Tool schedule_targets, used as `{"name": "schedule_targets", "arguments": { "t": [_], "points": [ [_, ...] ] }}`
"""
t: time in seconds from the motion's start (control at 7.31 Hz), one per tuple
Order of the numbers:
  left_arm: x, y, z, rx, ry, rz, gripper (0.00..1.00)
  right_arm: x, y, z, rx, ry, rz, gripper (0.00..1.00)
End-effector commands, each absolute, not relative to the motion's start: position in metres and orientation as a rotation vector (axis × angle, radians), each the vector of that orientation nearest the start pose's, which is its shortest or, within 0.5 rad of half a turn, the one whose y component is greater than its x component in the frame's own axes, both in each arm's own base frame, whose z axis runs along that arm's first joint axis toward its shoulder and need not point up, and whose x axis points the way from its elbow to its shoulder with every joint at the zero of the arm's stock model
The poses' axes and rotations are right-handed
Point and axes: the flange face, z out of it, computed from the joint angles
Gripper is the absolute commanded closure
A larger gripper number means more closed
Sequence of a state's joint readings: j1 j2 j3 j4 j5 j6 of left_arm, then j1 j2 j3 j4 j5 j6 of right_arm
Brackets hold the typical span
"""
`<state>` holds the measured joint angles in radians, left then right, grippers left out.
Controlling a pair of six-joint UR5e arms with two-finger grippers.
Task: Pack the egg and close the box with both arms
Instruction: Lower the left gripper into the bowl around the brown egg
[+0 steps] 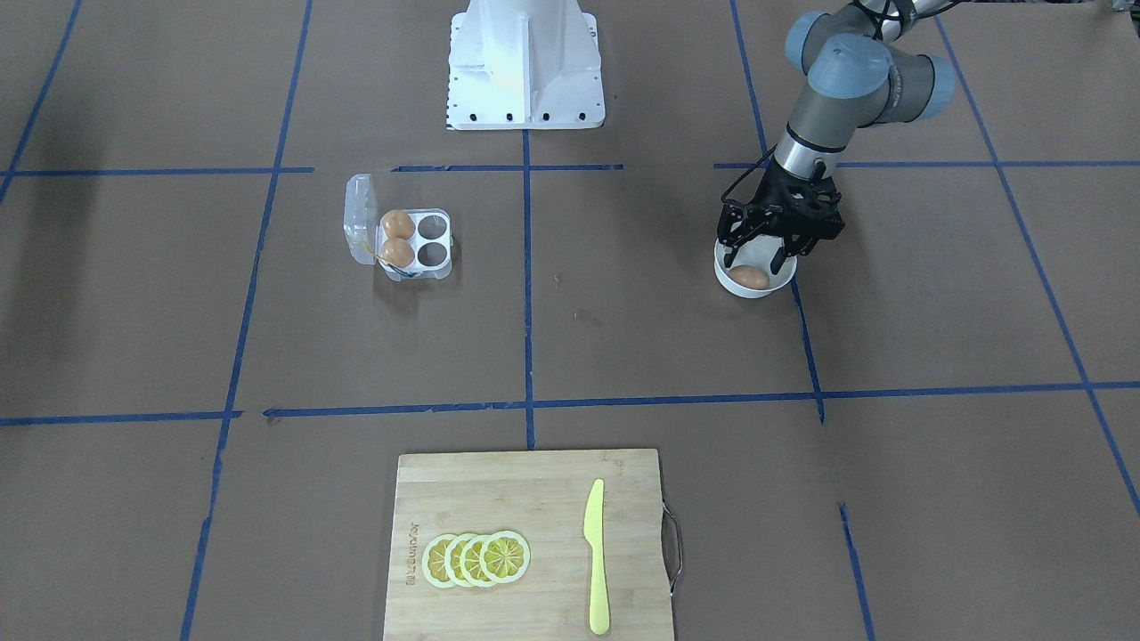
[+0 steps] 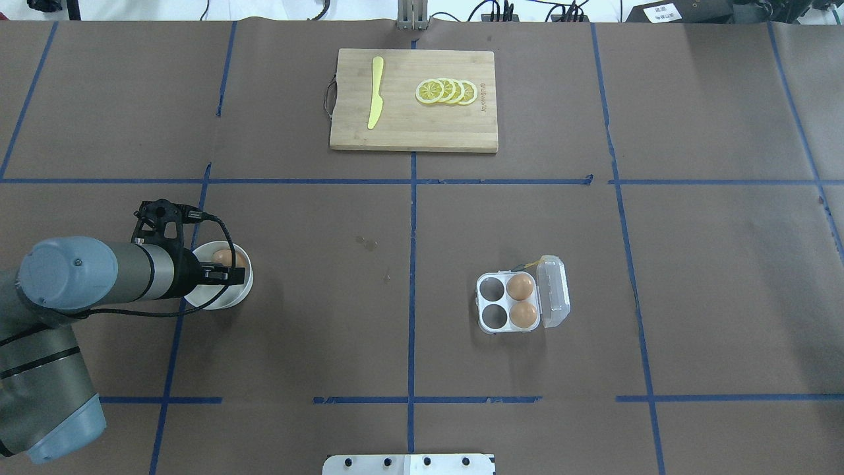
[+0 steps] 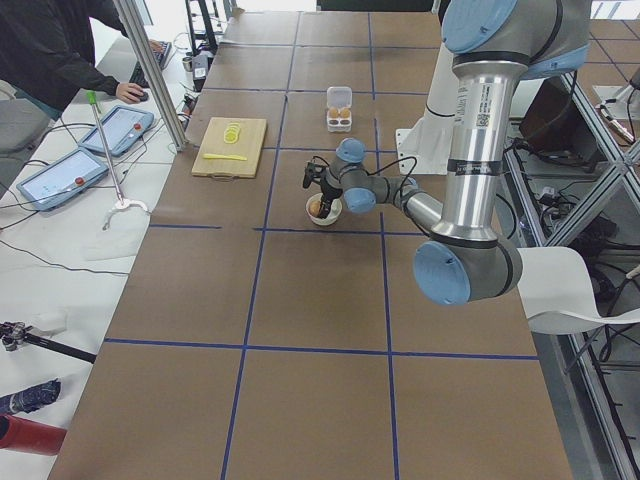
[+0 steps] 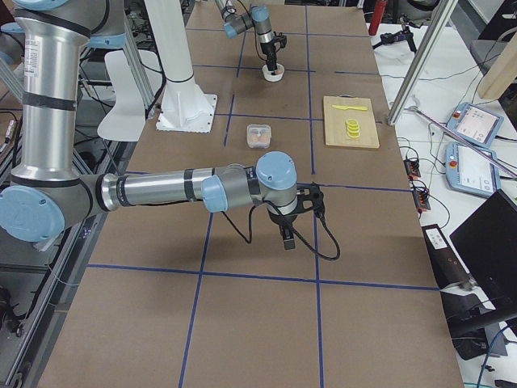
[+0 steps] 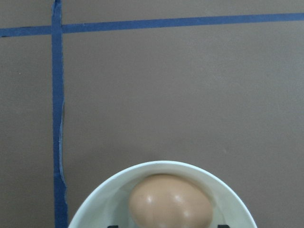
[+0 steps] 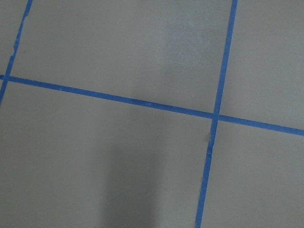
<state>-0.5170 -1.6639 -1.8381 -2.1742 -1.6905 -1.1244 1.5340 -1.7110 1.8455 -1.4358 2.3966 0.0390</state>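
Left gripper point(image 1: 757, 258) hangs open in the white bowl point(image 1: 766, 290), fingers either side of the egg point(image 1: 750, 278); right gripper point(image 4: 288, 238) opening cannot be told.

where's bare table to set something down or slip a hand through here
The widest bare patch lies on the side of the box away from the bowl. The strip between the box and the cutting board is bare too. Crowded: over the bowl, where the left gripper hangs, and the box's two filled cells.
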Motion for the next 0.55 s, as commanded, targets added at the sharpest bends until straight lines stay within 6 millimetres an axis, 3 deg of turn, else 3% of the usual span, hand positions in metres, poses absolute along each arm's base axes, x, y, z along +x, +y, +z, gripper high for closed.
{"name": "schedule_targets", "arguments": {
  "t": [0.0,0.41],
  "points": [
    [0.4139,-0.375,0.421,0.348,0.905,-0.009,0.23,0.0438,-0.4442,0.5697,0.222,-0.829,-0.109,0.0],
    [0.4142,-0.3752,0.424,0.346,0.901,-0.009,0.23,0.0438,-0.4443,0.5695,0.223,-0.829,-0.11,0.0]
  ]
}}
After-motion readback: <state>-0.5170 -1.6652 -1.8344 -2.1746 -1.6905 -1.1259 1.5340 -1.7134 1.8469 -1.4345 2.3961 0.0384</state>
